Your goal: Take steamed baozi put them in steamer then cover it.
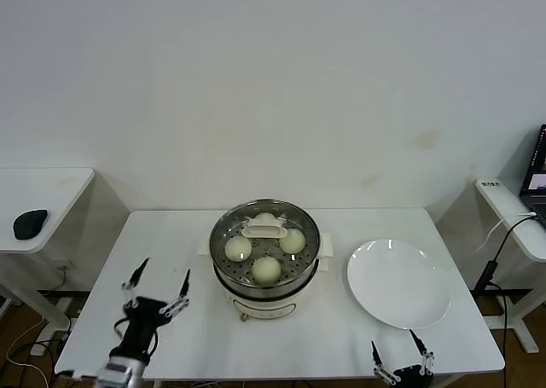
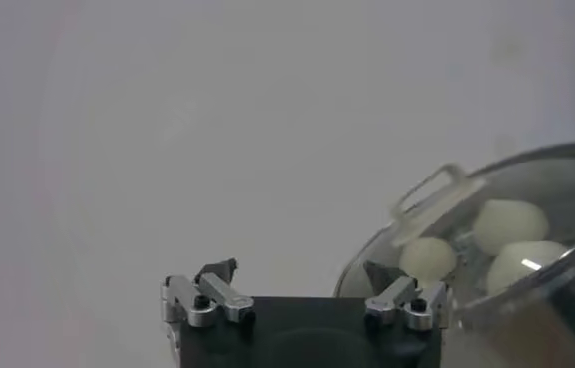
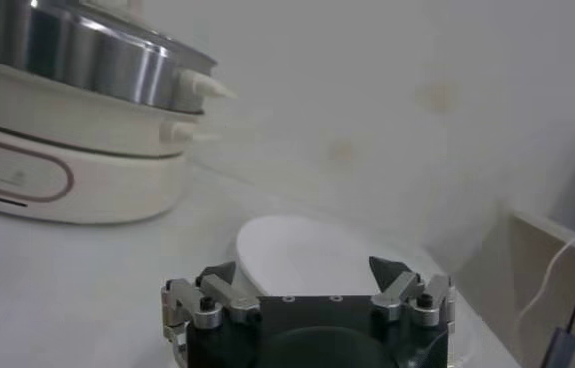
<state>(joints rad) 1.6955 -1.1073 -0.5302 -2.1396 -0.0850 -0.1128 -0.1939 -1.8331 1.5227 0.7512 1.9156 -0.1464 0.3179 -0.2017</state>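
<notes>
Tabletop steamer [image 1: 265, 264], cover [image 1: 265, 243] handle crosswise.

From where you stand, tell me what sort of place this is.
Probably an office or lab test room, not a kitchen: bare white wall, white height-adjustable desks, a black computer mouse on the side desk, and a lidded stainless-steel electric steamer.

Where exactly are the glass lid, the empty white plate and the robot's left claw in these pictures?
cover [image 1: 265, 228]: head view, on its cream-white bar handle, above the buns.
white plate [image 1: 398, 283]: head view, on its bare middle, right of the steamer.
left gripper [image 1: 159, 283]: head view, midway between its open fingertips.
</notes>
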